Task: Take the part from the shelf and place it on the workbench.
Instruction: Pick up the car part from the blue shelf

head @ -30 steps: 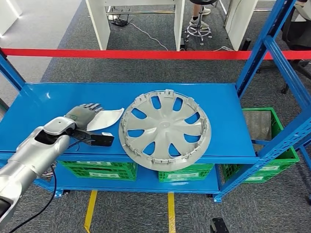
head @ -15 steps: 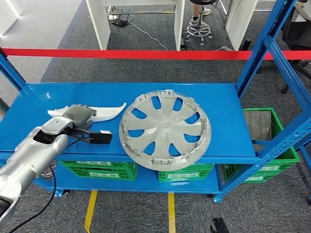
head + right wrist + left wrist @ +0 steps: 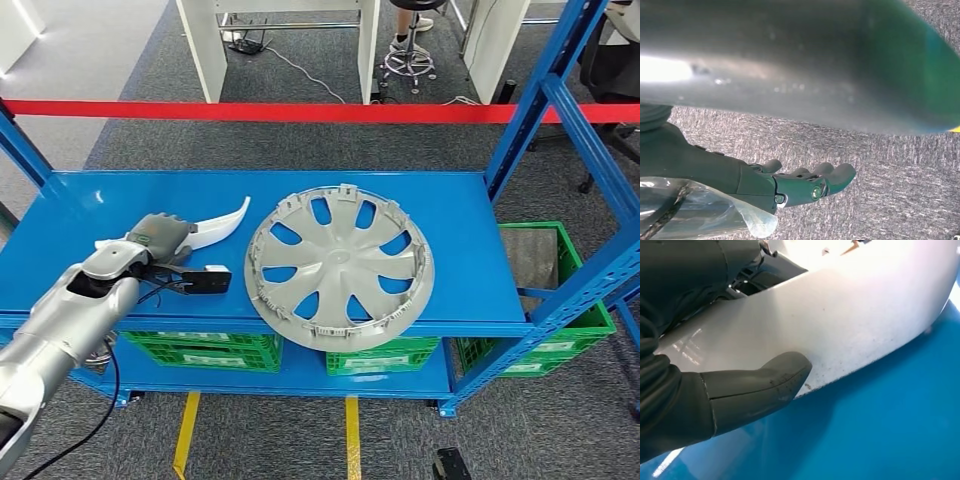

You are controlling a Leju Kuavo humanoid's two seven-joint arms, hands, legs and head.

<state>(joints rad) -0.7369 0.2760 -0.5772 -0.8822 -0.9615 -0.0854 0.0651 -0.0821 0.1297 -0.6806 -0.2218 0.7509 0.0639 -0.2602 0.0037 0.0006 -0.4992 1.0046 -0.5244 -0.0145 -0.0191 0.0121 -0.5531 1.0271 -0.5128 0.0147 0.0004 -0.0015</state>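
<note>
A white curved trim part (image 3: pixel 223 223) lies over the left of the blue shelf (image 3: pixel 453 215), its right tip raised off the surface. My left hand (image 3: pixel 158 238) grips it near its middle. Up close in the left wrist view, the thumb (image 3: pixel 753 390) presses on the part's pale surface (image 3: pixel 836 320) just above the shelf. My right hand (image 3: pixel 802 182) hangs over grey carpet with its fingers loosely extended and nothing in them.
A large silver wheel cover (image 3: pixel 340 265) lies flat to the right of the part, overhanging the shelf's front edge. Green crates (image 3: pixel 562 300) stand on the lower level. Red tape (image 3: pixel 302 112) runs behind the shelf. Blue uprights (image 3: pixel 543 100) frame its right side.
My left hand has closed around the white part. The part has swung and its right tip has risen off the shelf. The wheel cover has not moved.
</note>
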